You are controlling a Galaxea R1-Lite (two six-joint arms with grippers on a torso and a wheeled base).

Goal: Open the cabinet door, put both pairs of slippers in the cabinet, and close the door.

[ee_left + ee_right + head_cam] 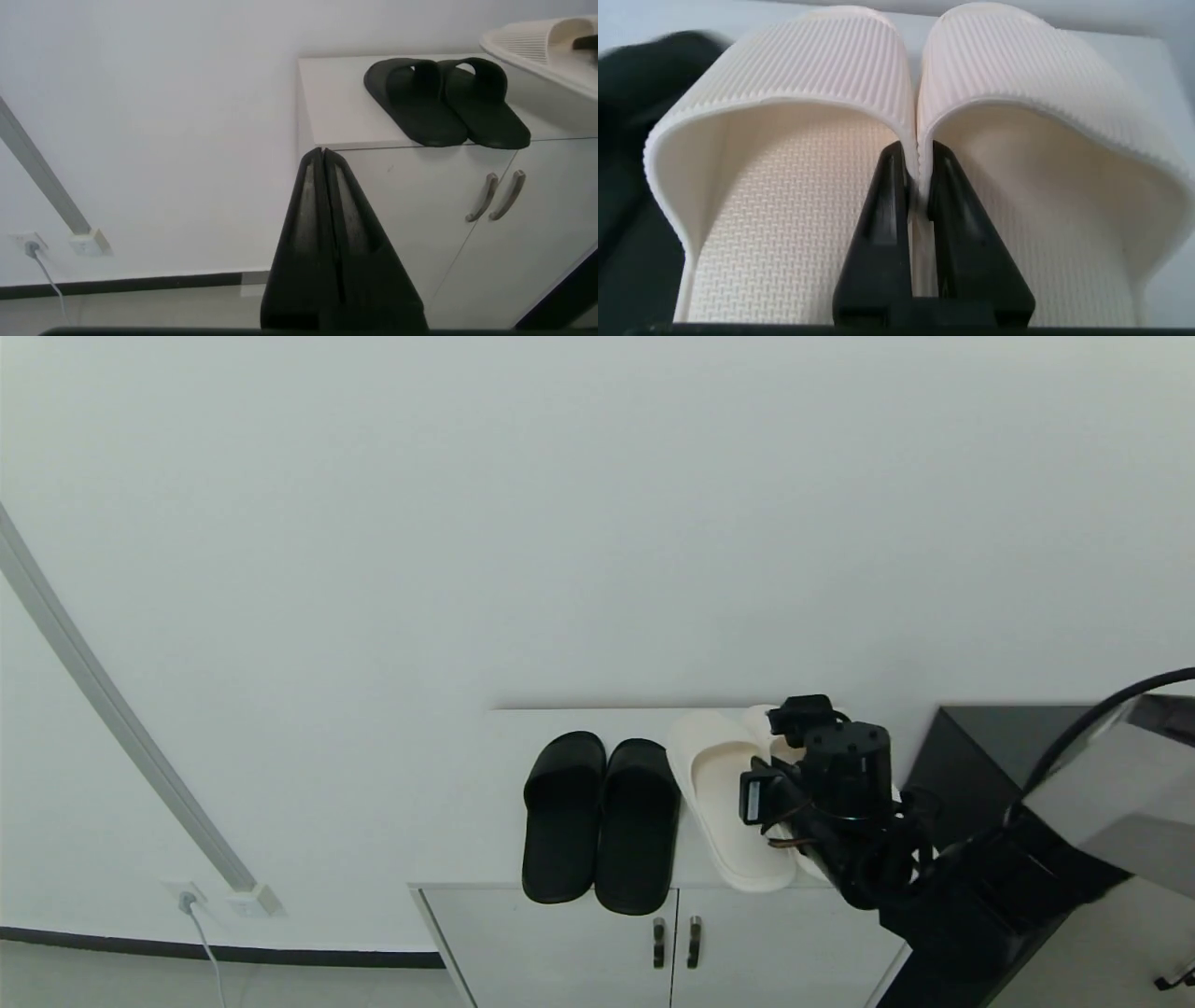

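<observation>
On the white cabinet's top (495, 803) a black pair of slippers (602, 821) lies next to a white pair (728, 803) held just above the top, toes toward the wall. My right gripper (789, 747) is over the white pair. In the right wrist view its gripper (918, 163) is shut on the two touching inner walls of the white slippers (785, 140), at the strap edges. My left gripper (323, 159) is shut on nothing, out in front of the cabinet's left corner and above its top. The black slippers (448, 89) lie beyond it. Both cabinet doors (560, 943) are closed.
Two vertical handles (676, 941) sit at the seam of the doors, also seen as the handles (497, 194). A black cabinet (980, 747) stands to the right. A wall socket with a cable (187, 899) and a slanted conduit (112, 709) are on the left wall.
</observation>
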